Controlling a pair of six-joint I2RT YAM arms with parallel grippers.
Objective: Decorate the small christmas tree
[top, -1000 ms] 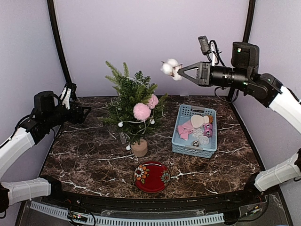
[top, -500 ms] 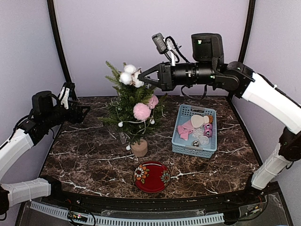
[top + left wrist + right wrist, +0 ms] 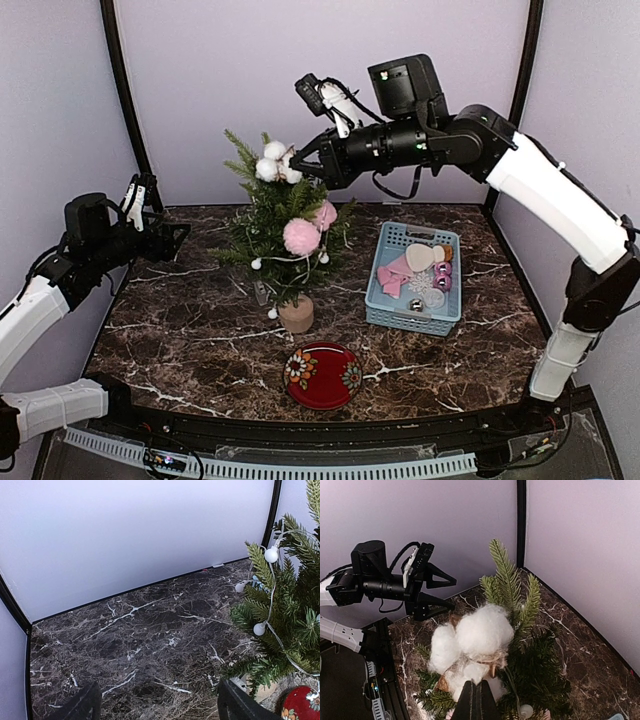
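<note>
We have the right gripper point(image 3: 299, 168) closed on the stem end of a cotton-boll ornament point(image 3: 272, 160). It reaches in from the upper right of the frame almost level, with its tip tilted slightly down toward the left. The small christmas tree point(image 3: 285, 215) stands left of centre in the overhead view, its long axis upright on a wooden stump base point(image 3: 296, 316). Its crown lies directly below and just left of the jaws. In the right wrist view the white puffs sit against the top sprigs, though we cannot tell whether they rest on the sprigs or only brush them. We judge that the next move depends on that short drop into the crown. The right arm is by far the nearer one. The left gripper point(image 3: 178, 238) hangs at the left of the frame, well apart from the branches, with its jaws wide and nothing between them. The tree already carries a pink pompom point(image 3: 301, 236) and a string of white beads point(image 3: 271, 555). Right of centre, a blue basket point(image 3: 405, 322) holds pink felt shapes, a white piece, purple baubles and a small silver one. A red flowered plate point(image 3: 322, 375) lies at lower centre, in front of the stump.
</note>
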